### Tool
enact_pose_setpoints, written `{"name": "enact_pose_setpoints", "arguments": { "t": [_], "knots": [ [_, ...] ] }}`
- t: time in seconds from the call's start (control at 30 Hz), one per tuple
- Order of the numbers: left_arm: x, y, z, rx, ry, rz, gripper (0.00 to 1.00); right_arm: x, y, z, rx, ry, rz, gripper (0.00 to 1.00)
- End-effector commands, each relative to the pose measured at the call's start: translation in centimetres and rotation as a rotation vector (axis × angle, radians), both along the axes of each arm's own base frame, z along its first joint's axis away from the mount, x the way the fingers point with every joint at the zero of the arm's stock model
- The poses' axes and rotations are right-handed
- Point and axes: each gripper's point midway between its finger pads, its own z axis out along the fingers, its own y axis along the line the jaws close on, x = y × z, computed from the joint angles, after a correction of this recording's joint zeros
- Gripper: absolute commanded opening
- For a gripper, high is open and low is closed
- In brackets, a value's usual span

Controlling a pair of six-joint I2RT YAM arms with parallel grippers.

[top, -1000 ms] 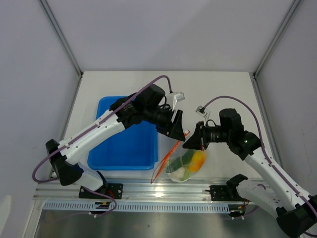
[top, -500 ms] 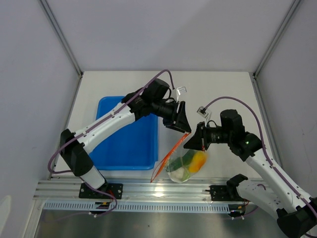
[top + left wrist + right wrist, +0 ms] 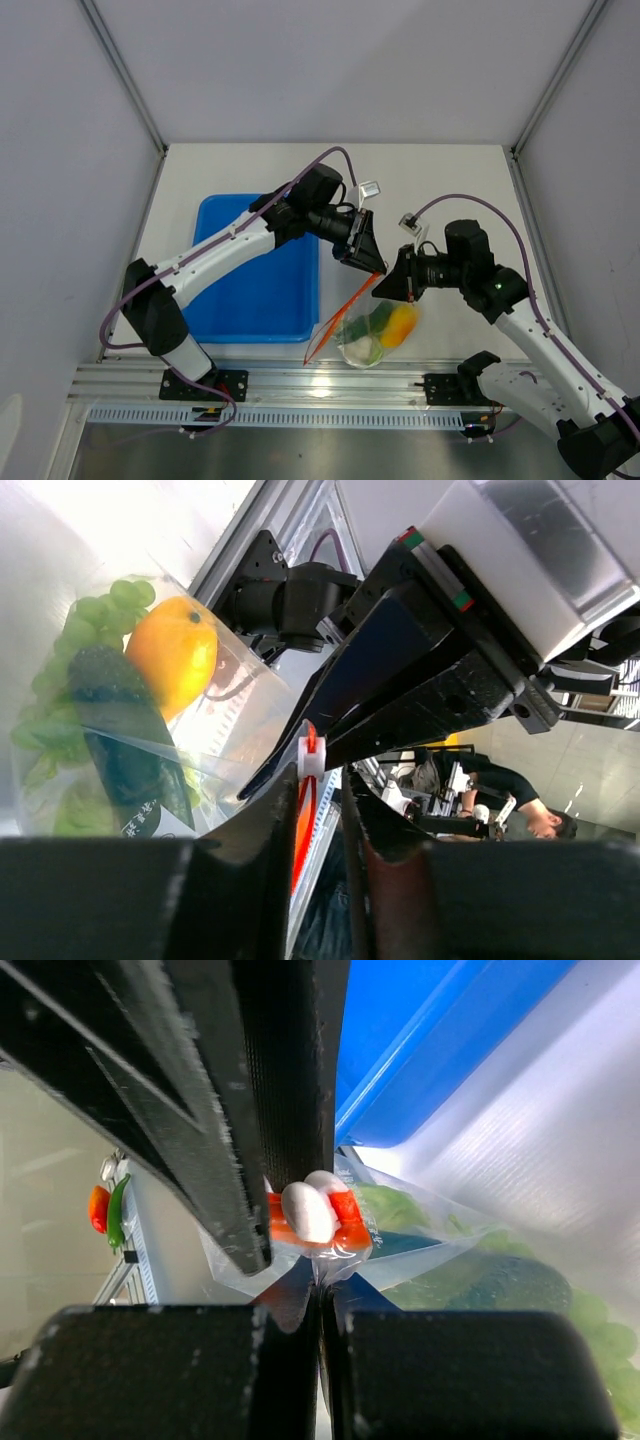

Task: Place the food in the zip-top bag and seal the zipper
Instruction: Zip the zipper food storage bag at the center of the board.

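The clear zip-top bag (image 3: 375, 338) lies near the front edge with the food inside: orange-yellow fruit (image 3: 400, 322), cabbage head (image 3: 362, 350) and green produce. The left wrist view shows the fruit (image 3: 172, 655), grape bunch (image 3: 95, 610) and dark cucumber (image 3: 125, 750) through the plastic. The orange-red zipper (image 3: 340, 315) rises to the upper right, lifted off the table. My right gripper (image 3: 386, 288) is shut on the bag's corner just under the zipper's white slider (image 3: 308, 1212). My left gripper (image 3: 372, 264) has its jaws narrowly apart around the zipper strip (image 3: 304, 810), tips right beside the slider (image 3: 312, 755).
A blue plastic tray (image 3: 250, 290) lies left of the bag, under the left arm. The aluminium rail (image 3: 300, 385) runs along the table's front edge just below the bag. Grey walls close in the sides and back.
My left gripper has moved slightly to the right at the bag's raised corner, beside the right gripper. The right gripper and bag have stayed still.
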Motion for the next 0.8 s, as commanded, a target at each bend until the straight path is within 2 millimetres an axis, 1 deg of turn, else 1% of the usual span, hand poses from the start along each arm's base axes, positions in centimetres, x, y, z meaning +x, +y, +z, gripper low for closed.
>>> {"name": "enact_pose_setpoints", "arguments": {
  "t": [0.0,0.27,0.37,0.57,0.77],
  "knots": [
    [-0.2,0.5,2.3,-0.079,-0.03,-0.008,0.24,0.5,0.2,0.7,0.014,-0.033,0.004,0.0],
    [1.0,0.8,2.5,-0.082,-0.047,0.046,0.2,0.0,0.2,0.6,0.013,-0.023,0.04,0.0],
    [1.3,0.9,2.7,-0.087,-0.051,0.06,0.21,-0.1,0.3,0.9,0.019,-0.021,0.05,0.0],
    [1.3,0.8,2.6,-0.086,-0.043,0.056,0.18,-0.3,0.4,1.2,0.026,-0.023,0.061,0.0],
    [1.1,0.9,2.2,-0.074,-0.034,0.049,0.21,-0.1,0.4,1.4,0.03,-0.026,0.053,0.0]
  ]
}}
